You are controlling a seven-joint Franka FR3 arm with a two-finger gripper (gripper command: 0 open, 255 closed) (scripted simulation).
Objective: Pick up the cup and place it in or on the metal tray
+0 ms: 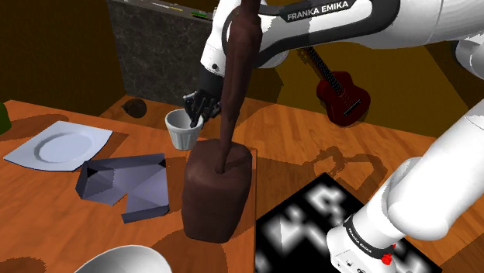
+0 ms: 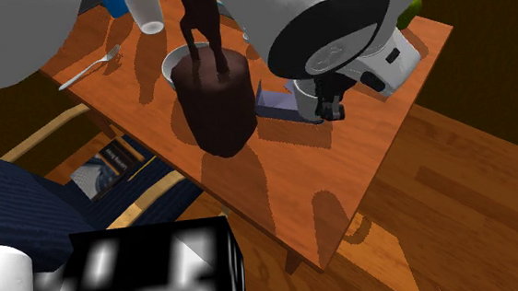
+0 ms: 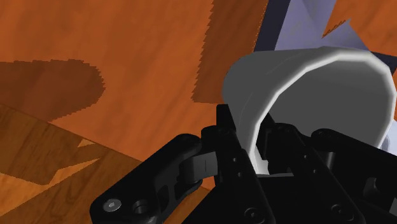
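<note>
Cup: a plain white cup (image 1: 181, 132), open at the top and narrowing to its base, is seen just past the tray's far corner. Whether its base is on the table or raised off it cannot be told.
Handling: the cup is judged light and stiff. Its smooth wall could slip or swing in a one-sided pinch, and it could chip if knocked on the tray's edge.
Hold: the wall at the rim is judged the place to be taken, one finger inside and one outside.
Gripper: the gripper (image 3: 254, 132) is closed on the cup's wall at the rim. The wall is clasped between the two fingers, and nothing else is held.
Tray: a grey-blue, angular tray (image 1: 128, 184) is laid on the wooden table (image 1: 46, 203).
Around the tray: a tall dark brown block (image 1: 217, 194) is stood just beside the tray. A white plate (image 1: 62, 147) is laid on the tray's opposite side.
Wrist view: the pinch itself is shown, with the tray's corner beyond the cup.
Shoulder view: the cup's place against the tray is shown, but the pinch is not made plain.
Second exterior view: a fork (image 2: 91, 67) and a bowl (image 2: 169, 67) are shown well beyond the tray, past the block.
</note>
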